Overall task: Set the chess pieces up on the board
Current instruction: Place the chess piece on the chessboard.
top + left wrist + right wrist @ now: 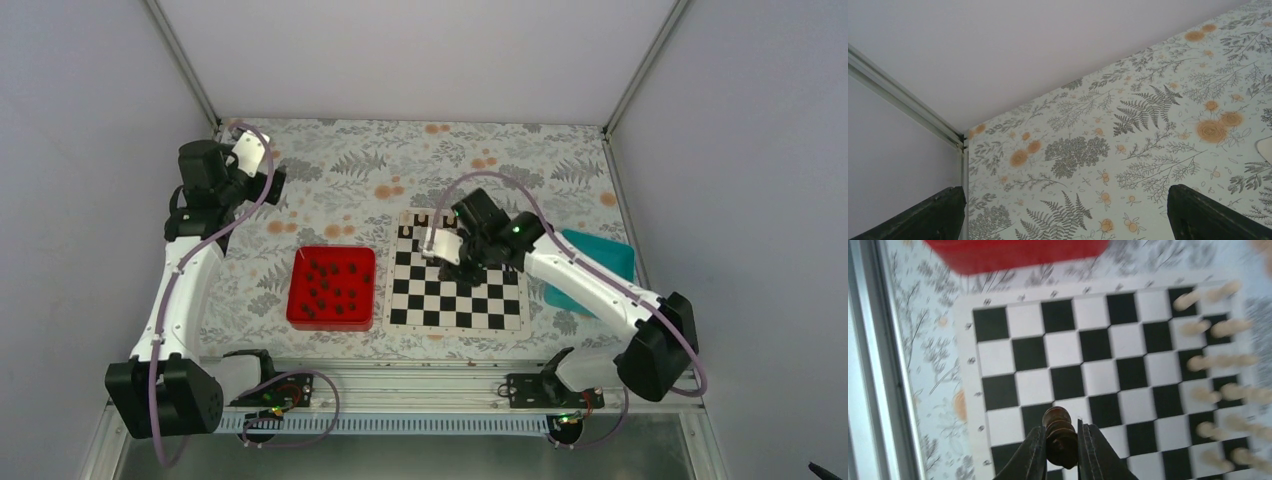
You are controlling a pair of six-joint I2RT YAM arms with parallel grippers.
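The board of black and cream squares lies mid-table, also filling the right wrist view. My right gripper is shut on one dark brown chess piece, held tilted well above the board's squares near its left border in that view. From above, the right gripper hovers over the board's middle. Several more dark chess pieces lie in the red tray. My left gripper is open and holds nothing, over the table's far left corner.
Pale pieces stand in rows along one side of the board, at its far edge from above. A teal tray lies right of the board, partly under the right arm. The enclosure walls meet close behind the left gripper.
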